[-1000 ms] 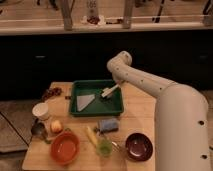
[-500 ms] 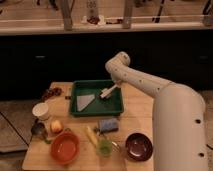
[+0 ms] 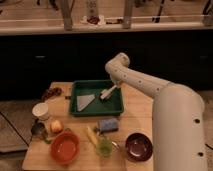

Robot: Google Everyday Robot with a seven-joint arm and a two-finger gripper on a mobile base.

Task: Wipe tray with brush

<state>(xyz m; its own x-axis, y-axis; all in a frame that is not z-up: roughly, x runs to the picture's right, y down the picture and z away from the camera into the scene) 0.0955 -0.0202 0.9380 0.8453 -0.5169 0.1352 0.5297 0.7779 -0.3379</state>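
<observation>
The dark green tray (image 3: pixel 116 107) lies at the back middle of the wooden table. The brush (image 3: pixel 107 93), white-handled with a darker head, slants down into the tray's right half, its head on or just above the tray floor. My gripper (image 3: pixel 116 85) hangs over the tray's right rear corner, shut on the brush handle's upper end. The white arm reaches in from the right. A pale grey triangular sheet (image 3: pixel 85 102) lies in the tray's left half.
In front of the tray are a blue sponge (image 3: pixel 107 124), a yellow-handled utensil (image 3: pixel 91 135), a green cup (image 3: pixel 104 146), an orange bowl (image 3: pixel 65 147) and a dark red bowl (image 3: pixel 138 146). A white cup (image 3: pixel 41 110), a round fruit (image 3: pixel 56 126) and a metal cup (image 3: pixel 39 130) stand at the left.
The arm and the brush have barely moved. Everything else on the table stays where it was.
</observation>
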